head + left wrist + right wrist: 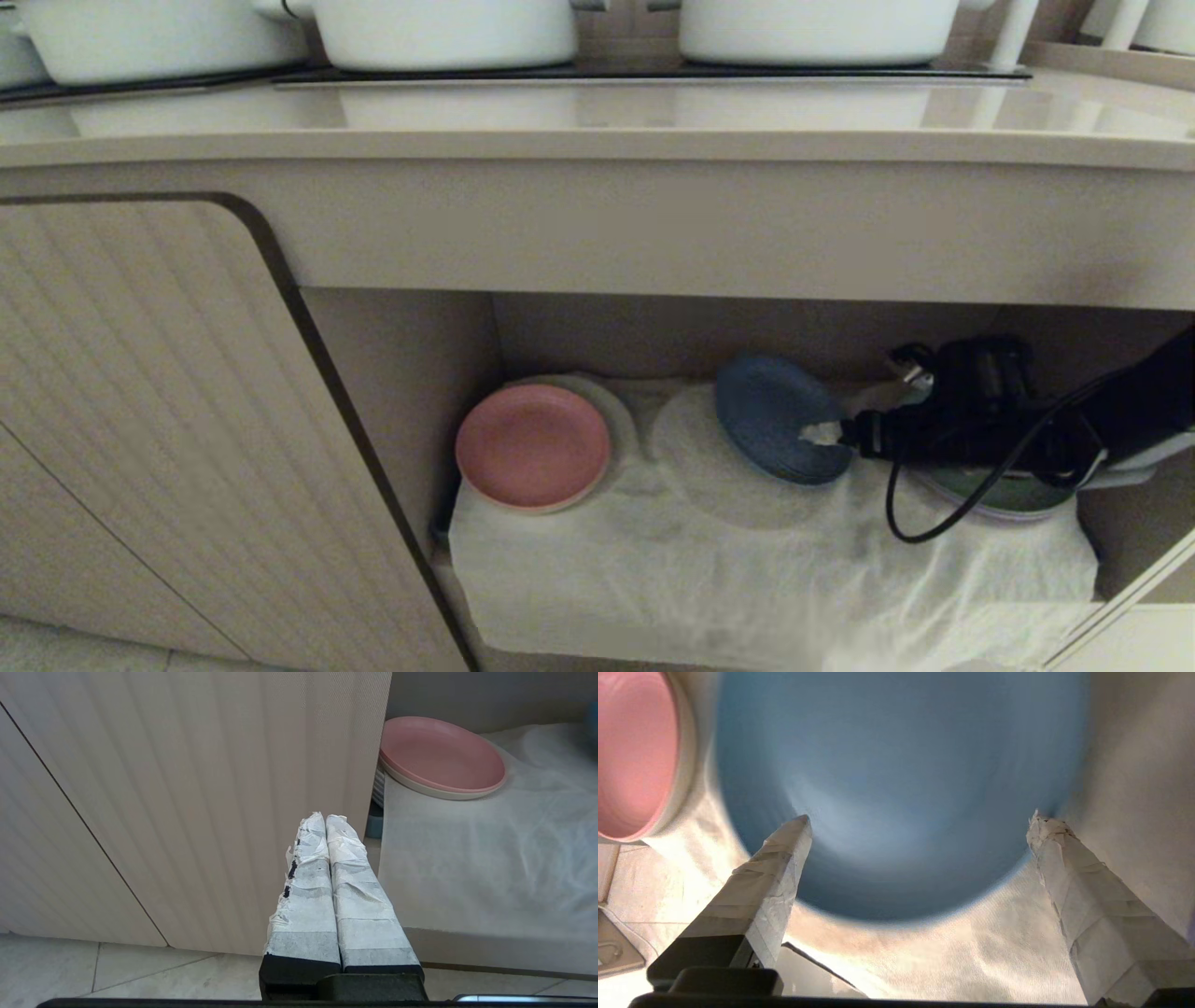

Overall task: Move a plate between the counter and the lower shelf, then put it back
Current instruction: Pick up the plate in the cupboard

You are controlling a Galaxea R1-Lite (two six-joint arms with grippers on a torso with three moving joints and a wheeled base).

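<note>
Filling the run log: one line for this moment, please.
right gripper: open, at blue plate rim | plate: tilted on lower shelf cloth, not gripped | left gripper: shut, parked by cabinet door

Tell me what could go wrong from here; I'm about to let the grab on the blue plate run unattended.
The right gripper is open with its fingers straddling the plate, which sits tilted on the wrinkled cloth; closing might push it away. The dangling black cable could snag. The green plate under the arm could get bumped.

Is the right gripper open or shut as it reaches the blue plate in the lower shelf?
Open. In the right wrist view the right gripper has its taped fingers spread wide, with the plate between and beyond them, not clamped.
</note>
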